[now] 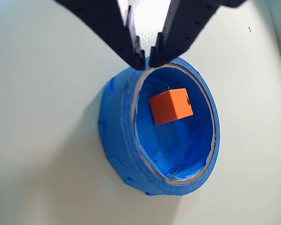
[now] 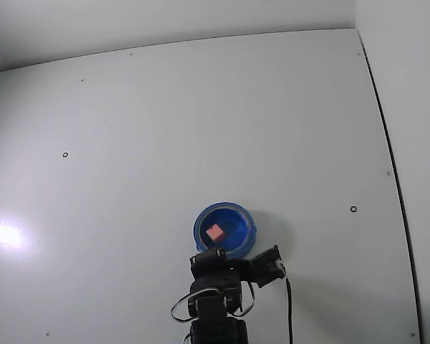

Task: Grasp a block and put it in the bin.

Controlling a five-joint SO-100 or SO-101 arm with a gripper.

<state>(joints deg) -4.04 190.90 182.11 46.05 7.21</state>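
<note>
The block is a small orange-red cube lying inside the bin, a round shallow blue bowl with a thick rim. In the fixed view the block shows as a pink-red speck left of centre in the bin. My gripper reaches in from the top of the wrist view. Its black fingertips are drawn together just over the bowl's near rim, with nothing between them. In the fixed view the gripper sits at the bowl's lower edge, apart from the cube.
The bowl rests on a plain white table with a few small dark holes. A raised white edge runs down the right side. The arm's base and cable occupy the bottom centre.
</note>
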